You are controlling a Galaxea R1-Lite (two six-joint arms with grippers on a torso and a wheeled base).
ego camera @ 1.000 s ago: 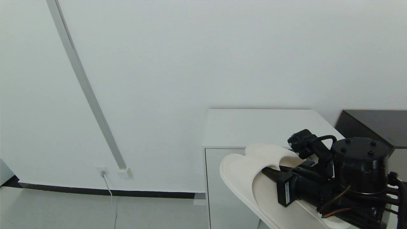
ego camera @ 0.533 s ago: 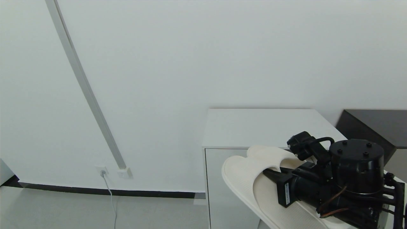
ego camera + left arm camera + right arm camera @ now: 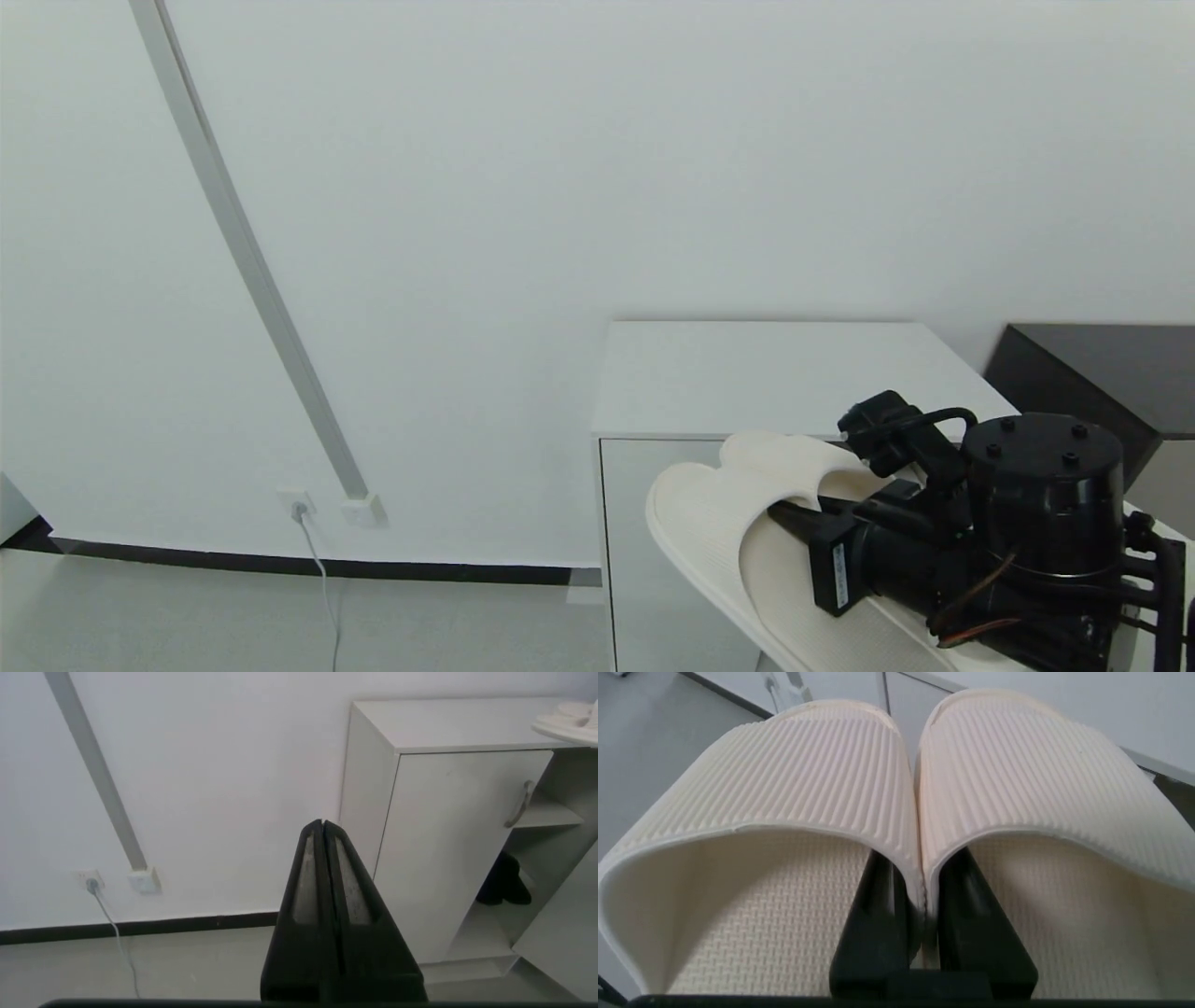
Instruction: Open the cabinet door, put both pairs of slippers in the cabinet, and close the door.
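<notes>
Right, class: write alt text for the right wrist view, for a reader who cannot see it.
Two cream ribbed slippers sit side by side, toes pointing away, held by the right gripper, whose black jaws pinch their touching inner walls together. Grey floor shows beyond them.

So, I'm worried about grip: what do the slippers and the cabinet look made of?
Slippers: cream, matte, probably soft foam or rubber, judging by the moulded ribbed tops and dimpled insoles. Cabinet: white, smooth, low-sheen board, likely laminated wood, given its flat panels and crisp edges; the pictures cannot confirm it.
</notes>
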